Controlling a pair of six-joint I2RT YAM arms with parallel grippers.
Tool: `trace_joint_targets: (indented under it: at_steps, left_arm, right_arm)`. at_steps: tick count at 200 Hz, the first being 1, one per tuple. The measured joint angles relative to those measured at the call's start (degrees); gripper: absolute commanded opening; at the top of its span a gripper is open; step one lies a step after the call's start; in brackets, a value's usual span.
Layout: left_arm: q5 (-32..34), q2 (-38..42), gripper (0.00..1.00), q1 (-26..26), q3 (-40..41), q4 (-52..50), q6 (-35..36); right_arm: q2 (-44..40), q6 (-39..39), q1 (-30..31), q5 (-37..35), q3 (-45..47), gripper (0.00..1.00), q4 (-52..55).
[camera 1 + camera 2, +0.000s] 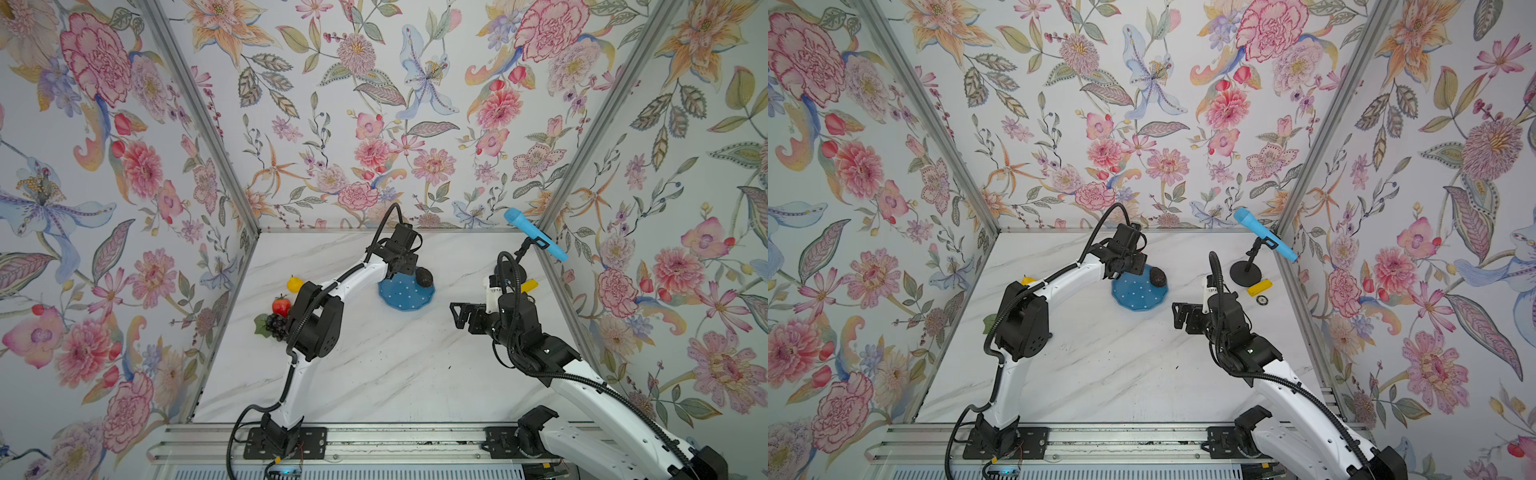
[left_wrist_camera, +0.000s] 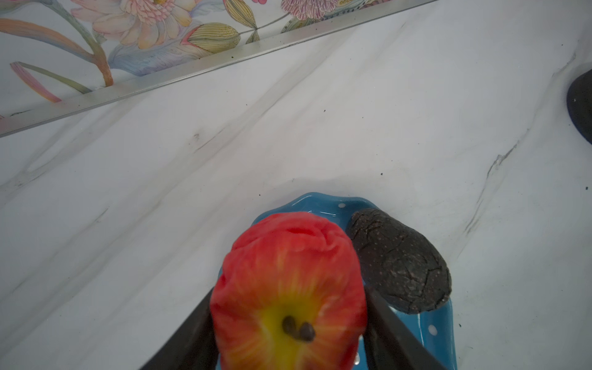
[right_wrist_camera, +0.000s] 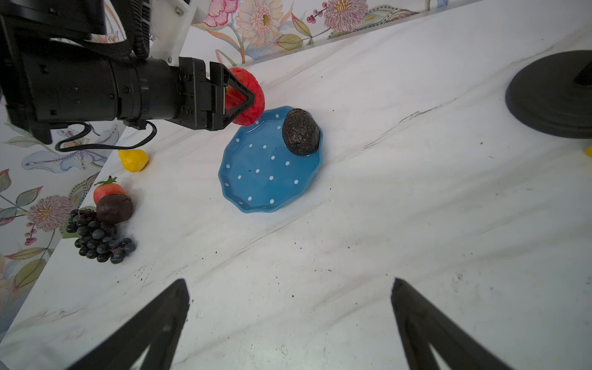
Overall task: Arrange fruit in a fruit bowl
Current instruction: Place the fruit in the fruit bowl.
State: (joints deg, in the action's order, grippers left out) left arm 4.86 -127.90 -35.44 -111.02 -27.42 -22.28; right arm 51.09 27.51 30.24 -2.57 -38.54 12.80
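Closest to the left wrist lens was a red toy apple (image 2: 288, 256) with a yellow-streaked stem end and creased, puckered skin. It was clamped across its flanks between the two black fingers (image 2: 394, 323) of the left gripper (image 2: 290, 290). Beneath that gripper lay the shallow blue polka-dot dish (image 3: 256, 179) with its scalloped rim. Just beside the gripped apple, a dark brown, crackle-skinned toy avocado (image 3: 301, 131) rested on the dish's edge. The right gripper (image 3: 290, 282) hung with its jaws spread wide and empty, the dish well ahead of its fingertips.

The creases suggested a soft, light, foam-like apple that gives under pressure. A hold across the widest part, as here, looked sound, and a firm squeeze would probably only dent it. Being round, it might roll on so shallow a dish once let go.

Well behind the left gripper, beside its arm's elbow, waited a yellow toy lemon (image 3: 133, 160), a red tomato (image 3: 107, 189), a dark maroon round fruit (image 3: 114, 208) and a dark purple grape bunch (image 3: 99, 238). The apple was not touching the dish. In both top views the left wrist hid the apple altogether and the left arm covered the maroon fruit. The right wrist view cut off a black round stand base (image 3: 551, 99).
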Motion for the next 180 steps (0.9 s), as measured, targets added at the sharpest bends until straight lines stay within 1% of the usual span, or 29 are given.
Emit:
trace_joint_targets:
  at_steps: [67,134,180]
  left_arm:
    - [-0.2,-6.9,0.66,0.0,-7.8,-3.2,0.4]
    - [-0.2,-10.5,0.67,0.0,-11.9,-5.9,0.4]
    - [-0.2,-11.2,0.67,0.0,-13.0,-6.6,0.4]
  right_arm:
    - [-0.2,0.0,0.0,0.0,0.0,0.99,0.0]
    - [-0.7,0.0,0.0,0.0,0.0,0.99,0.0]
    - [-0.7,0.0,0.0,0.0,0.0,0.99,0.0]
